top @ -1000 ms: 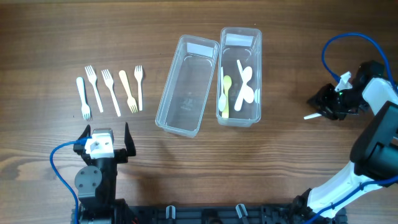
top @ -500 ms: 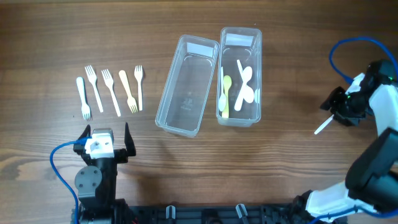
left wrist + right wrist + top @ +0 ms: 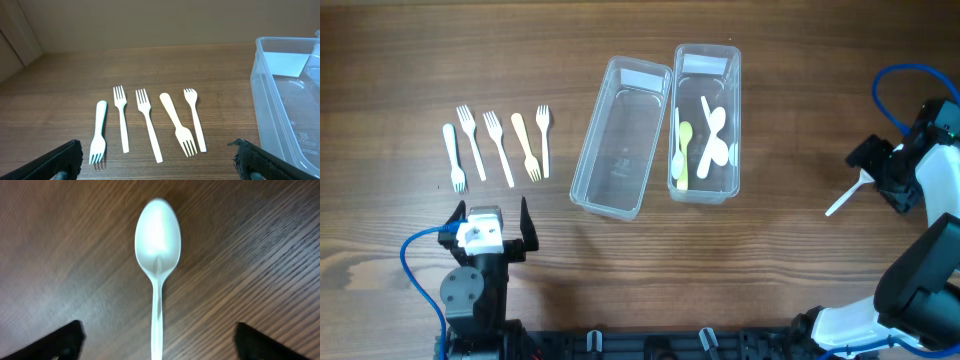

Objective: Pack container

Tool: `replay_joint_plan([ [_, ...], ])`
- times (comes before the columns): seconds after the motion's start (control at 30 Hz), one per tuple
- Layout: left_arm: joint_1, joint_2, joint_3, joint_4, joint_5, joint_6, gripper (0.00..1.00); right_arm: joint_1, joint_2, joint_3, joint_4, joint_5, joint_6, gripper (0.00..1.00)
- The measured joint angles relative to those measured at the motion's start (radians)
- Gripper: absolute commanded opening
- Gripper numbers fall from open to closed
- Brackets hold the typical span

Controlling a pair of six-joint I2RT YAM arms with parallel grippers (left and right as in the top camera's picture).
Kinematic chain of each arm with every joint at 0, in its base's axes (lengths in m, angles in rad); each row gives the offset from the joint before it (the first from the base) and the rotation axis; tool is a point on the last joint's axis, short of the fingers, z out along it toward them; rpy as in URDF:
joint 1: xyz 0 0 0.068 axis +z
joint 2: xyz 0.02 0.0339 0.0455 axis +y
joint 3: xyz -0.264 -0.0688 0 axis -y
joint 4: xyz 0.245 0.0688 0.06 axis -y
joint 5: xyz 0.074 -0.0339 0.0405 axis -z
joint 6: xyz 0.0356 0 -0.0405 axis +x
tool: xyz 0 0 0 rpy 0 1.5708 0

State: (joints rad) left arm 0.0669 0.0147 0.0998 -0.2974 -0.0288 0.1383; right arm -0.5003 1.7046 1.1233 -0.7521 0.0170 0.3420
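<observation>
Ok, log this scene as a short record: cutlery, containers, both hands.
forks: five in a row, left of the containers
left container: clear, empty
right container: clear, holds several spoons
loose spoon: white, on the table, far right
left hand: open, empty, near the forks
right hand: open, straddling the loose spoon, not gripping

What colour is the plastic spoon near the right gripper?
The plastic spoon is white; clearest in right wrist view.
</observation>
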Motion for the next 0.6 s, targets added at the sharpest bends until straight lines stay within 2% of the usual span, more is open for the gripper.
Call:
replay_joint_plan([
  [0.13, 0.0, 0.0, 0.0, 0.0, 0.0, 0.0, 1.0, 0.0, 0.0, -0.033, 0.085, 0.012, 0.017, 0.77],
  [0.23, 0.0, 0.0, 0.0, 0.0, 0.0, 0.0, 1.0, 0.0, 0.0, -0.094, 0.172, 0.015, 0.032, 0.74],
  [0.43, 0.0, 0.0, 0.0, 0.0, 0.0, 0.0, 1.0, 0.0, 0.0, -0.195, 0.278, 0.018, 0.049, 0.52],
  [0.6, 0.0, 0.0, 0.0, 0.0, 0.0, 0.0, 1.0, 0.0, 0.0, -0.199, 0.29, 0.018, 0.054, 0.51],
])
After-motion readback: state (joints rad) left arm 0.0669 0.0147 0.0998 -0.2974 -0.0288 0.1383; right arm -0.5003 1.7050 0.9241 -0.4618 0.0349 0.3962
